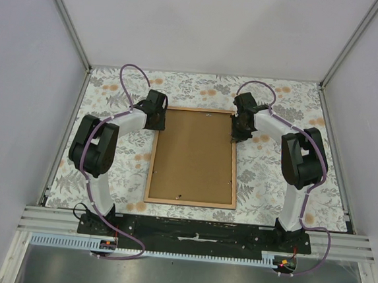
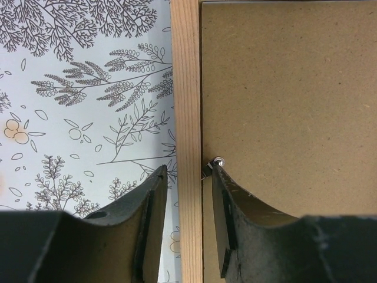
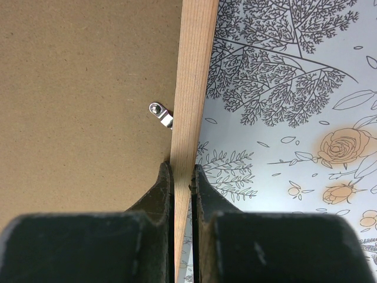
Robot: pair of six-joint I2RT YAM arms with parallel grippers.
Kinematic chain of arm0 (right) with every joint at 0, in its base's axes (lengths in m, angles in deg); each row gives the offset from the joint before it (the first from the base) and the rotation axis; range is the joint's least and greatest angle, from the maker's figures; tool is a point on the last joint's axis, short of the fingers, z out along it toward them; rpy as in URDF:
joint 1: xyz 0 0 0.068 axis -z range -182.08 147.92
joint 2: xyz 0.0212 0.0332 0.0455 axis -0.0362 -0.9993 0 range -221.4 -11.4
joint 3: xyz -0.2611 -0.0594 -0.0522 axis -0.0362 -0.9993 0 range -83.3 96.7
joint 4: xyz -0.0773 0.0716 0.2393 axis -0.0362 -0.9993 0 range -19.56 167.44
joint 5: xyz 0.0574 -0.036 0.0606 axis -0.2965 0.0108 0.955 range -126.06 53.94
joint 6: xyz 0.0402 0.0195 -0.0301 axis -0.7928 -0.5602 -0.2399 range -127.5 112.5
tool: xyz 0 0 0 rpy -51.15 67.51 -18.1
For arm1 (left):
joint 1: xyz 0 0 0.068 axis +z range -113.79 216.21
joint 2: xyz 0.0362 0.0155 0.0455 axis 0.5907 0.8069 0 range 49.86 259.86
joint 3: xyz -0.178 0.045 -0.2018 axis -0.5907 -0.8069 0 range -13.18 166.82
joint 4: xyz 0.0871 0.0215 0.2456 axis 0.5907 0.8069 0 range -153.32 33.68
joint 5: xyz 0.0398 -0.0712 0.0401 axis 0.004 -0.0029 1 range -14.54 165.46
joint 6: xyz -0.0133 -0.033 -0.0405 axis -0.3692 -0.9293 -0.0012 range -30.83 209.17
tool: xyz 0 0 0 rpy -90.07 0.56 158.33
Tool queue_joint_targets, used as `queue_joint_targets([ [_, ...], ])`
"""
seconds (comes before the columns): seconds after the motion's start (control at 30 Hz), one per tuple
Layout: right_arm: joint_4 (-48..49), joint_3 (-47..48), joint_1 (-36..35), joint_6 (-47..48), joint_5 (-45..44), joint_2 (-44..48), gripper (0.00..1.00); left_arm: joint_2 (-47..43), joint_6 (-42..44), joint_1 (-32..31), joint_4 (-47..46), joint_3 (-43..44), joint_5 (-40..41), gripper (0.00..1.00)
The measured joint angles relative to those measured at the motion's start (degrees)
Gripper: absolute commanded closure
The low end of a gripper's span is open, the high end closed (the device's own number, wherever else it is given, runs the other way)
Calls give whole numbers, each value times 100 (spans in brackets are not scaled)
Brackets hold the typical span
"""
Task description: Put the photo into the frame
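1. Top external view: the frame lies flat and back up about the middle of the table. Its long sides run from the near edge toward the far edge, and its light wood rim faces up.
2. A brown backing panel of fibreboard fills the frame inside the rim. What lies beneath the panel is hidden.
3. The left arm ends at the frame's left rail, close to its far left corner. The right arm ends at the right rail, close to the far right corner.
4. Left wrist view: the left jaws stand partly open astride the left rail and hold nothing.
5. One left finger is over the flowered table cover, clear of the wood. The other is over the panel, with its tip right at a small metal left tab on the rim's inner edge. Whether it touches the tab cannot be told.
6. Right wrist view: the right jaws are closed on the right rail. Their fingers press the wood from both sides, one on the panel side and one on the table side.
7. A small metal right tab lies on the panel with its end at the rail's inner edge, just beyond the right jaws and apart from them.
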Motion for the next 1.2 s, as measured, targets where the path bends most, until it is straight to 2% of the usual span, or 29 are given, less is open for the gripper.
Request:
queue_joint_targets([
  [0.3,7,2,0,-4,24,0,100,0,15,-28,24,11,35,72],
  [0.53,7,2,0,-13,22,0,100,24,26,-31,74,50,42,91],
  [0.67,7,2,0,-15,24,0,100,42,28,-33,127,94,50,93],
  [0.73,7,2,0,-20,22,0,100,52,28,-33,149,111,52,87],
  [0.97,-31,22,24,-149,24,-26,100,92,55,-33,302,234,116,38],
  [1.03,-109,59,55,-214,17,-50,100,92,57,-11,369,260,234,18],
  [1.07,-140,66,74,-249,17,-50,100,90,68,-2,391,269,258,13],
  [1.2,-260,72,181,-385,26,-50,100,-13,-39,50,581,284,422,11],
])
